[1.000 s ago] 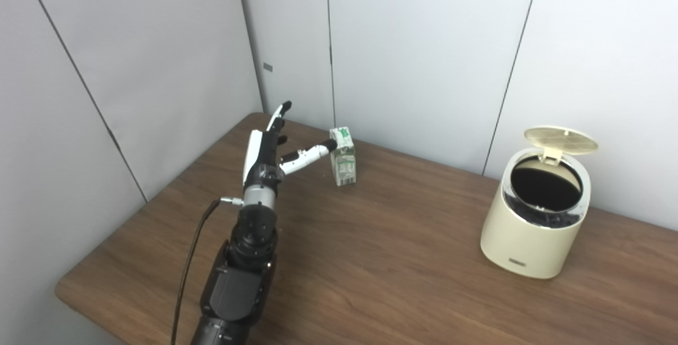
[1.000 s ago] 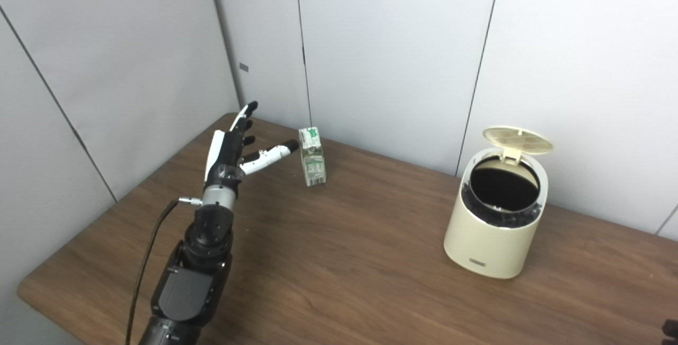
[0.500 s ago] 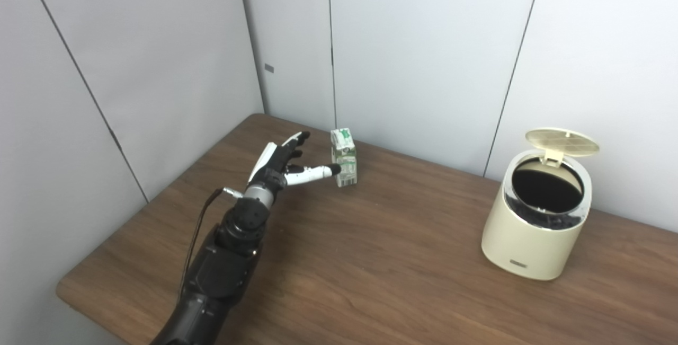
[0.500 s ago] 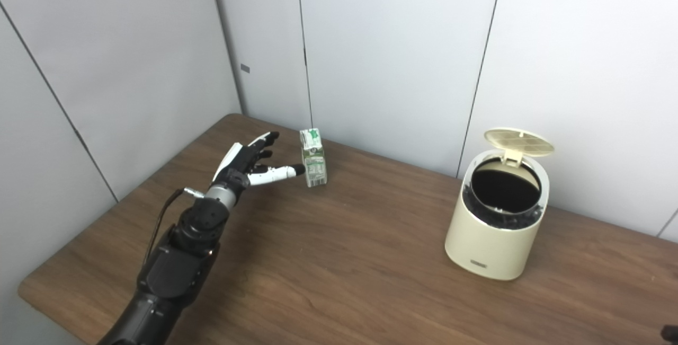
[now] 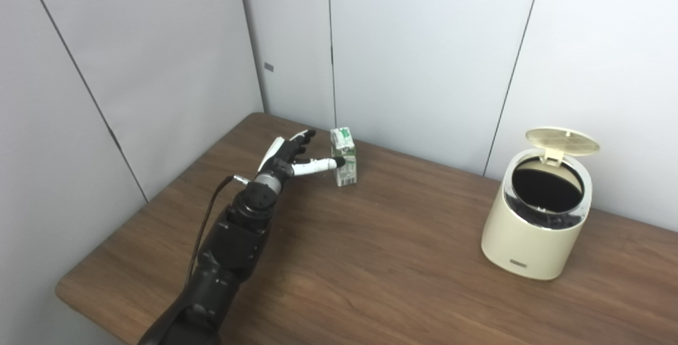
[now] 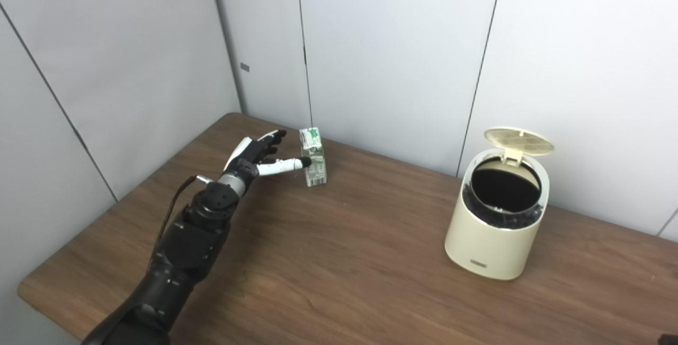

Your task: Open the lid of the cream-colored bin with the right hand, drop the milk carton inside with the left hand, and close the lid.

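A small green-and-white milk carton (image 5: 344, 156) stands upright near the back of the brown table (image 5: 371, 260). My left hand (image 5: 291, 155) is open just left of it, fingers spread, with the thumb tip reaching the carton's front left side. The cream-colored bin (image 5: 540, 217) stands on the right with its round lid (image 5: 562, 141) flipped up and its dark inside showing. My right hand is out of view; only a dark sliver shows at the bottom right corner of the right eye view.
Grey wall panels (image 5: 424, 48) close off the table at the back and left, right behind the carton. A black cable (image 5: 204, 236) runs along my left forearm. Bare table top lies between carton and bin.
My left arm has dropped lower and stretched forward, bringing the open hand from above and left of the carton down level with it, thumb now at its side. Carton and bin have stayed put.
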You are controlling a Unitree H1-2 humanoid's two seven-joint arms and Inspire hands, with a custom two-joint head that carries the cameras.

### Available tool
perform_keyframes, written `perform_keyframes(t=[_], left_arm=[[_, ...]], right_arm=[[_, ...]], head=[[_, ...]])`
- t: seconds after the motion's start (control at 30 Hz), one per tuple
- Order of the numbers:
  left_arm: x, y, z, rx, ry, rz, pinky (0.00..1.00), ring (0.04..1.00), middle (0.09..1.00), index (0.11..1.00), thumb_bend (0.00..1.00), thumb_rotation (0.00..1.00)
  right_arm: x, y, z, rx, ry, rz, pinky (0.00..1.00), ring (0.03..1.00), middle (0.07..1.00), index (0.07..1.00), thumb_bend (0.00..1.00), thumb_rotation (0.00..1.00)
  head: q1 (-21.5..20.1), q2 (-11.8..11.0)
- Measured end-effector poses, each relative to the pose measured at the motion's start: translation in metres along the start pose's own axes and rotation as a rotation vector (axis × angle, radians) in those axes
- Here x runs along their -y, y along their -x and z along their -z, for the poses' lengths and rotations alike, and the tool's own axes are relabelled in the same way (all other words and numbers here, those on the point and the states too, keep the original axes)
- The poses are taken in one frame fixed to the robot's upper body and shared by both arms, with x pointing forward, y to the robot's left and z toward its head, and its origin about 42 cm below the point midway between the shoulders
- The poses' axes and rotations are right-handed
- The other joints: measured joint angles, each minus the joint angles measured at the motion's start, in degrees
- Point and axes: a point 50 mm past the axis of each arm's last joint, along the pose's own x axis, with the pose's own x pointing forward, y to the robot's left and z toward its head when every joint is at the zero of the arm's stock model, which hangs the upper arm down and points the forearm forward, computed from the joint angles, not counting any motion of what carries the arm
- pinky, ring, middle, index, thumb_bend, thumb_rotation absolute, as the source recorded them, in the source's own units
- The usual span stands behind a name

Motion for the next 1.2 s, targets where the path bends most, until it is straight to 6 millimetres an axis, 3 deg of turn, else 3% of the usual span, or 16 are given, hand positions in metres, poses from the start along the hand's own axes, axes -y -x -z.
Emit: perform_keyframes(t=[0.1,0.3,0.7,0.8,0.93,1.1,1.2], left_arm=[[0.002,-0.004,-0.004,0.005,-0.017,0.005,0.83,0.92,0.949,0.977,1.0,0.37],[0.007,-0.011,-0.007,0.005,-0.015,0.023,0.89,0.968,0.975,0.972,1.0,0.33],[0.013,-0.02,-0.005,0.039,-0.033,0.073,0.89,0.95,0.955,0.955,1.0,0.33],[0.015,-0.022,-0.006,0.049,-0.029,0.081,0.86,0.911,0.919,0.937,1.0,0.35],[0.018,-0.022,-0.007,0.069,0.002,0.074,0.74,0.806,0.814,0.846,1.0,0.26],[0.033,-0.02,-0.003,0.089,0.075,0.018,0.69,0.741,0.733,0.758,1.0,0.17],[0.036,-0.02,-0.002,0.094,0.081,-0.006,0.68,0.733,0.723,0.744,1.0,0.16]], right_arm=[[0.0,0.002,-0.001,-0.005,-0.001,0.0,0.38,0.584,0.629,0.584,0.62,0.74],[-0.001,0.005,-0.002,-0.006,-0.005,0.001,0.39,0.591,0.637,0.588,0.62,0.74],[-0.007,0.007,-0.003,-0.026,0.003,0.002,0.4,0.605,0.647,0.602,0.56,0.73],[-0.007,0.007,-0.003,-0.029,-0.002,0.002,0.39,0.601,0.645,0.602,0.54,0.73],[-0.006,0.01,-0.006,-0.033,0.008,0.004,0.33,0.543,0.602,0.565,0.65,0.77],[-0.006,0.011,-0.006,-0.033,0.008,0.004,0.31,0.518,0.584,0.543,0.75,0.77],[-0.005,0.011,-0.006,-0.05,0.01,0.006,0.3,0.518,0.585,0.544,0.77,0.79]], head=[[-0.27,0.0],[-1.06,-0.35],[-2.9,-0.79],[-3.26,-0.79],[-3.52,-0.88],[-4.05,-1.41],[-4.48,-1.32]])
